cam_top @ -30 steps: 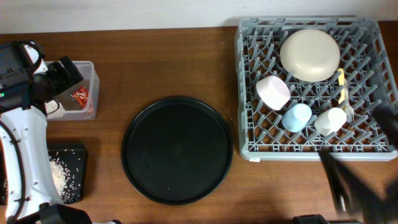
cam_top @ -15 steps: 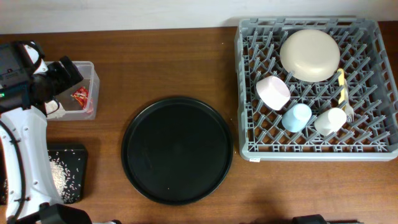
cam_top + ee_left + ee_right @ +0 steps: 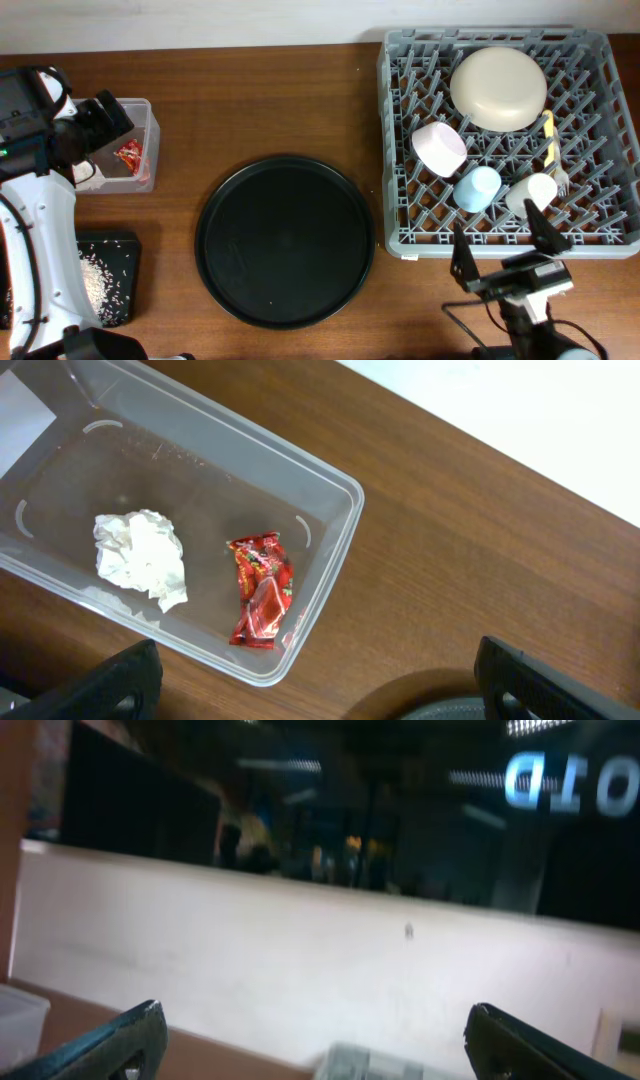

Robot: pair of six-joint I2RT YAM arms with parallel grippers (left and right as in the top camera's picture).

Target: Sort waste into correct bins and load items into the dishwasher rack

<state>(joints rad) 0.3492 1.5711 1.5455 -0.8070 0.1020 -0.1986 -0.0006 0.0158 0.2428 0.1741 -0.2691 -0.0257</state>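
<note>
The grey dishwasher rack at the right holds the cream bowl, pink bowl, light blue cup, white cup and yellow fork; I cannot make out the spoon. The clear box at the left holds the red wrapper and white tissue. Rice grains lie on the flat black tray. My left gripper is open and empty above the box. My right gripper is open and empty at the rack's front edge.
A large round black tray sits mid-table between the box and the rack. The right wrist view points up at a pale wall, with a corner of the rack at its bottom edge. The left arm's white link stands over the table's left side.
The right arm was a blur at the lower right, left the view, and now stands in front of the rack with its jaws apart. The left arm has not moved.
</note>
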